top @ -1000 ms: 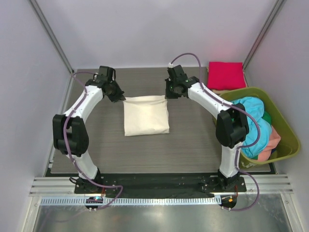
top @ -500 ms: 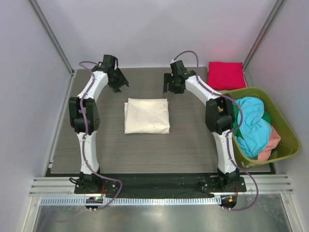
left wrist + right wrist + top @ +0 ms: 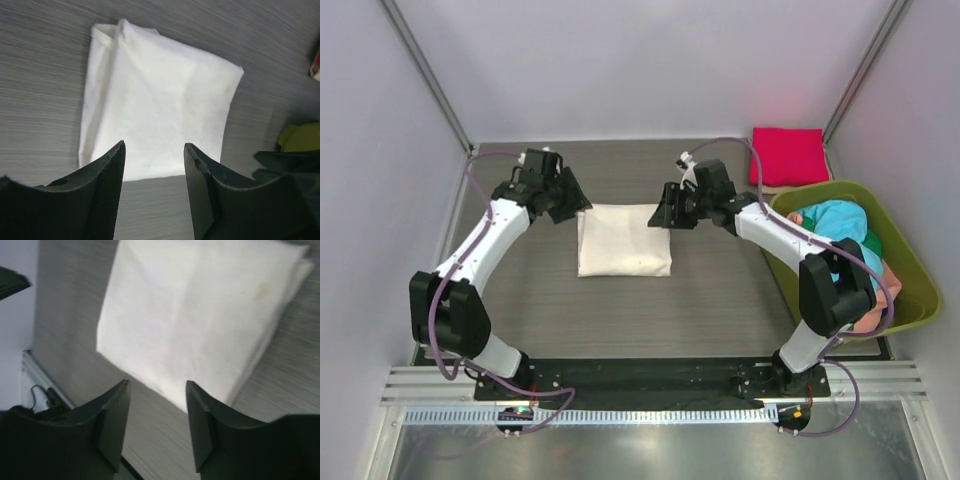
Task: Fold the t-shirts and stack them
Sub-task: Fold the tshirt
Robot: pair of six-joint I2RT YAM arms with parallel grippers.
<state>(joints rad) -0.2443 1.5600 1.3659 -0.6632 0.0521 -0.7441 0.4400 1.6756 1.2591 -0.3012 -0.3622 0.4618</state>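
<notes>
Cream-white t-shirt point(image 3: 623, 239) folded into a flat rectangle in the middle of the table point(image 3: 710, 290), magenta-red t-shirt point(image 3: 788, 156) folded flat at its far right corner, turquoise t-shirt point(image 3: 840, 222) and salmon pink t-shirt point(image 3: 888, 283) crumpled together on the right

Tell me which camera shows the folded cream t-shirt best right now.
Top external: the cream t-shirt lies almost whole on the table, only its far corners by the left pincer and right pincer. Left wrist shows most of it, near edge behind the fingers. Right wrist is blurred and crops one side.

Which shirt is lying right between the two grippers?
The cream-white shirt, folded mid-table. The red shirt sits at the far right corner; others fill the basket.
</notes>
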